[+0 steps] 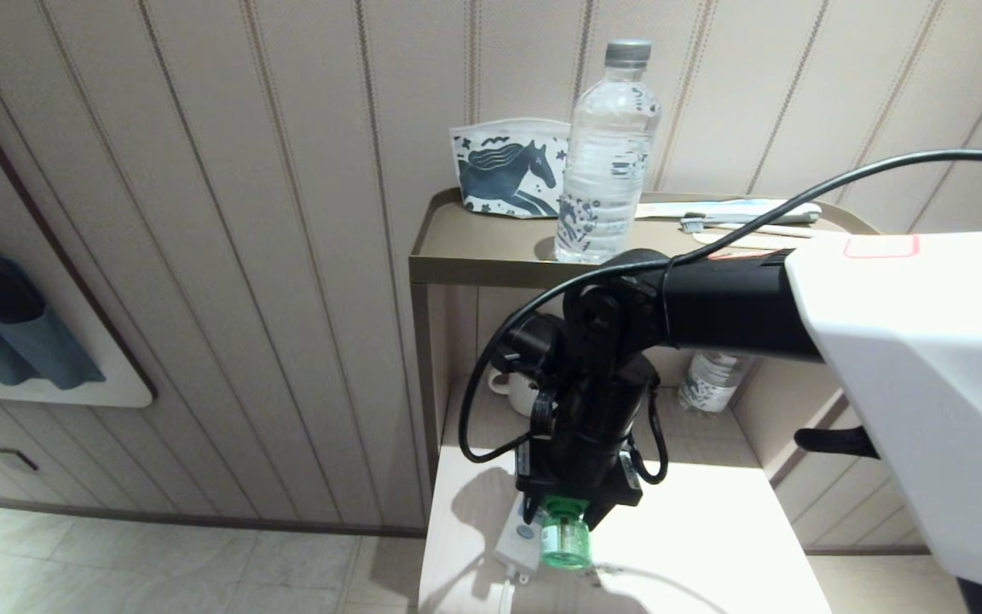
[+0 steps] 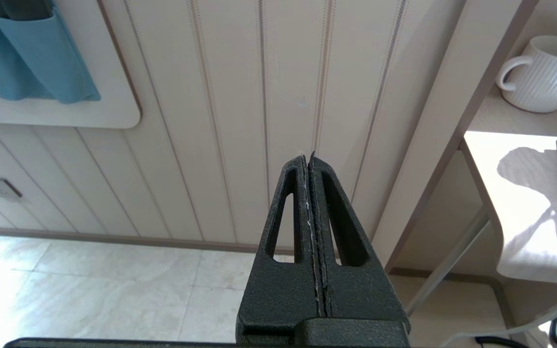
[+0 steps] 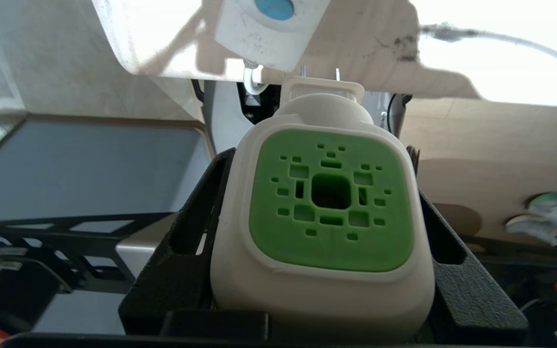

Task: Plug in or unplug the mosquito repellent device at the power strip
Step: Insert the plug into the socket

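Observation:
My right gripper [image 1: 572,512] is shut on the mosquito repellent device [image 3: 327,217], its black fingers [image 3: 196,212] pressed on both sides of the white head with the green vented top. The translucent green bottle [image 1: 566,537] sticks out below the gripper in the head view. Both metal prongs [image 3: 302,71] are bare, in no socket. The power strip [image 1: 518,537] lies on the white table [image 1: 696,546] just beside the device; only its end with the round blue button [image 3: 271,7] shows. My left gripper [image 2: 307,157] is shut and empty, parked off the table's left side.
A clear water bottle [image 1: 606,153], a horse-print pouch [image 1: 512,170] and a toothbrush [image 1: 747,217] sit on the upper shelf. A white mug [image 2: 544,72] and another bottle [image 1: 713,379] stand on the lower shelf behind my arm. Slippers [image 1: 5,324] hang on the left wall.

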